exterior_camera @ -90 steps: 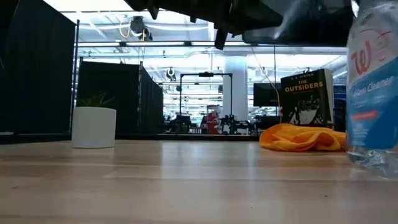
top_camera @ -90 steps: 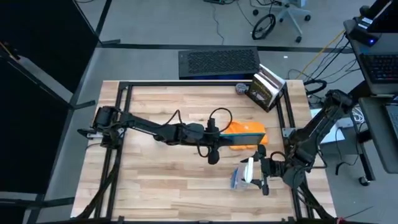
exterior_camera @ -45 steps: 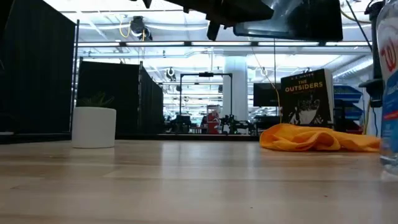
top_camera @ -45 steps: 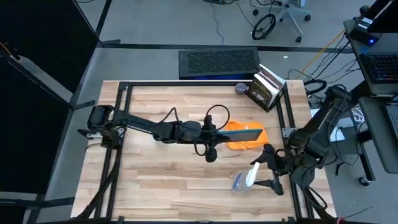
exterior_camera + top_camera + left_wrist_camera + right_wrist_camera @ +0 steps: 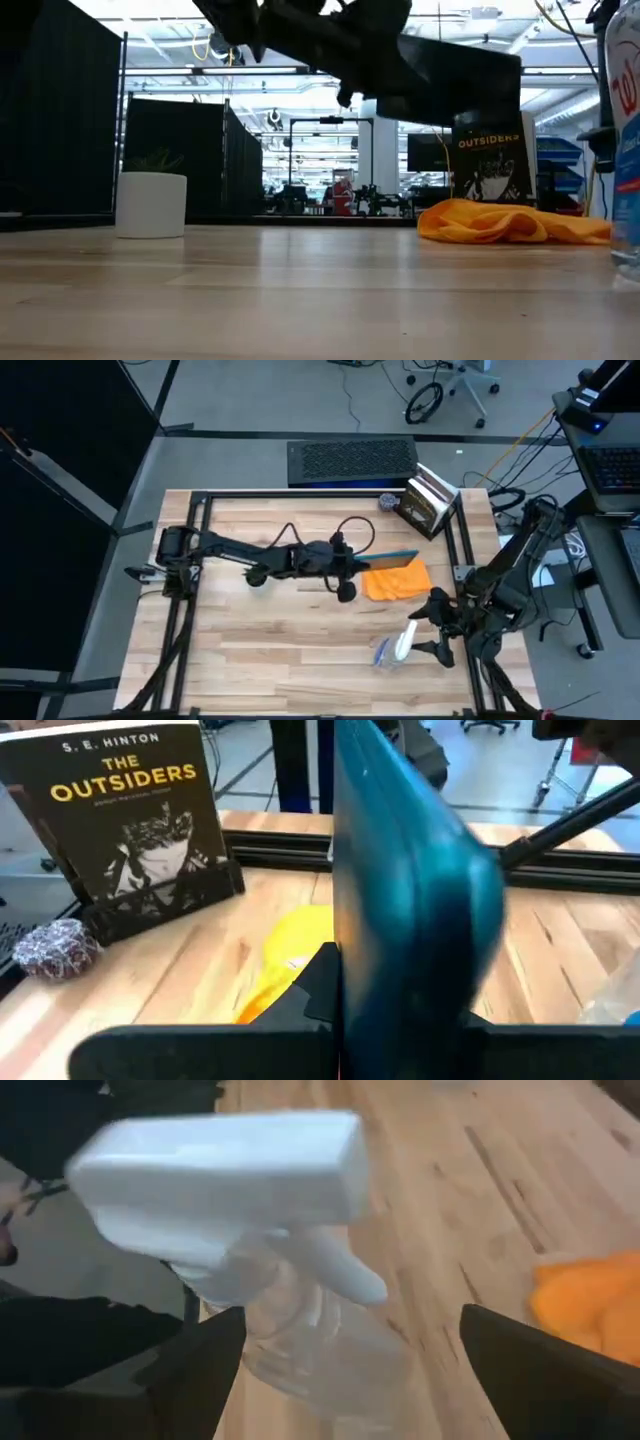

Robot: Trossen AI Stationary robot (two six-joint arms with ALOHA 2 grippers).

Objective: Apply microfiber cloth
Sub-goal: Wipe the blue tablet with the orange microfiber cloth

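Observation:
The orange microfiber cloth (image 5: 397, 582) lies bunched on the table right of centre, also seen in the low view (image 5: 510, 222). My left gripper (image 5: 350, 563) reaches in from the left and is shut on a dark teal tablet (image 5: 392, 558), which hangs over the cloth's far edge. A clear spray bottle (image 5: 396, 646) with a white trigger head (image 5: 220, 1170) stands near the right front. My right gripper (image 5: 432, 628) is open just right of the bottle, one finger on either side of it, apart from it. My left gripper pinches the tablet between its two fingers at the end nearest the arm (image 5: 400, 1020). The fingers come level from the table's left. The tablet is lifted clear of table and cloth, turned up on edge and tilted (image 5: 455, 80).
A paperback book (image 5: 428, 502) stands at the far right with a spiky ball (image 5: 388, 502) beside it. A white pot (image 5: 150, 204) shows at the left in the low view. Black frame rails (image 5: 200, 525) border the tabletop. Bare wood lies left of the cloth.
My right gripper has opened, let go of the spray bottle and drawn back toward the right edge; the bottle stays standing. My left gripper has pulled the tablet toward the far left and changed its tilt a little, which uncovers the cloth.

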